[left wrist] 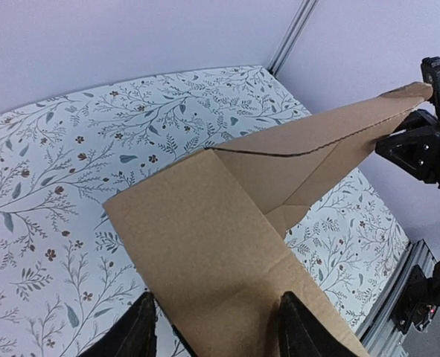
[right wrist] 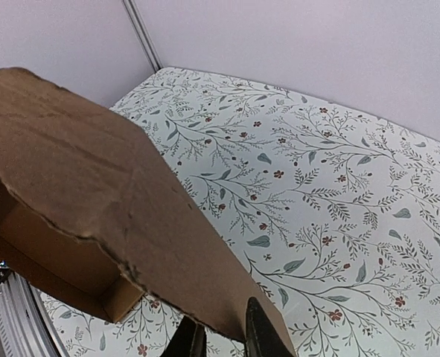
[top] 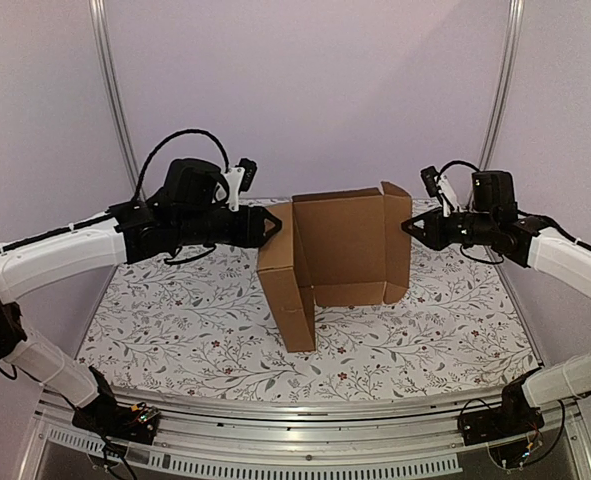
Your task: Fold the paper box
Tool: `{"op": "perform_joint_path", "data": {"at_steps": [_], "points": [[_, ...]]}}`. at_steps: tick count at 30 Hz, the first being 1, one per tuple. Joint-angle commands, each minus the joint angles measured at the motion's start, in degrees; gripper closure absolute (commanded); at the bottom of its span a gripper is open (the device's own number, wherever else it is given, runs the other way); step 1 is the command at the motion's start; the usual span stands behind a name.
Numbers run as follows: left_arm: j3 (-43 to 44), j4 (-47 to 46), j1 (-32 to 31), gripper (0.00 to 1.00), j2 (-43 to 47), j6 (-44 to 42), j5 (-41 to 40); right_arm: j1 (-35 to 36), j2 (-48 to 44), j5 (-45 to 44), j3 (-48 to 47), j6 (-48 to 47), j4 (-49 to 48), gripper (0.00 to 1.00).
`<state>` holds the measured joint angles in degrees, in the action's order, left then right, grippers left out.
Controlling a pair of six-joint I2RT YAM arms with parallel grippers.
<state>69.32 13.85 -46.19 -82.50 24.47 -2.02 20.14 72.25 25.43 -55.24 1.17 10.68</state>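
Note:
The paper box (top: 345, 245) is plain brown cardboard, standing half-formed on edge at the middle of the table. Its back panel is upright and its left side panel (top: 287, 290) is swung toward the near edge. My left gripper (top: 272, 225) is open against that left panel. In the left wrist view (left wrist: 218, 327) its fingers are wide apart with the cardboard (left wrist: 205, 245) lying across them. My right gripper (top: 407, 228) is shut on the right side flap (top: 397, 245). In the right wrist view (right wrist: 223, 338) the flap's edge (right wrist: 93, 178) is between the two fingers.
A floral tablecloth (top: 175, 320) covers the table. A metal rail (top: 305, 410) runs along the near edge. Two slanted metal posts (top: 115, 90) (top: 500, 80) stand at the back corners against pale walls. The right gripper also shows in the left wrist view (left wrist: 421, 152).

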Motion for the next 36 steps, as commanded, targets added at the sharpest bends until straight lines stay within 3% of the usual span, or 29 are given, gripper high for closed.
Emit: {"op": "perform_joint_path", "data": {"at_steps": [1, 11, 27, 36], "points": [[-2.16, -0.40, 1.43, 0.46, 2.43, 0.46, -0.35, 2.87, -2.05, 0.15, -2.40, -2.98, 0.18, 0.85], [-6.40, -0.25, 2.59, 0.47, 6.53, 1.52, -1.48, 8.27, -0.63, -4.81, -9.19, -7.54, 7.08, 1.00], [-17.24, 3.92, 2.78, 0.48, 16.75, 3.06, -8.78, 25.11, 9.24, -27.10, -29.20, -20.80, 22.46, 1.00], [-29.71, -5.20, 2.78, 0.53, 19.73, 9.07, -5.27, 32.54, 15.58, -36.13, -40.74, -24.66, 28.31, 1.00]]}}
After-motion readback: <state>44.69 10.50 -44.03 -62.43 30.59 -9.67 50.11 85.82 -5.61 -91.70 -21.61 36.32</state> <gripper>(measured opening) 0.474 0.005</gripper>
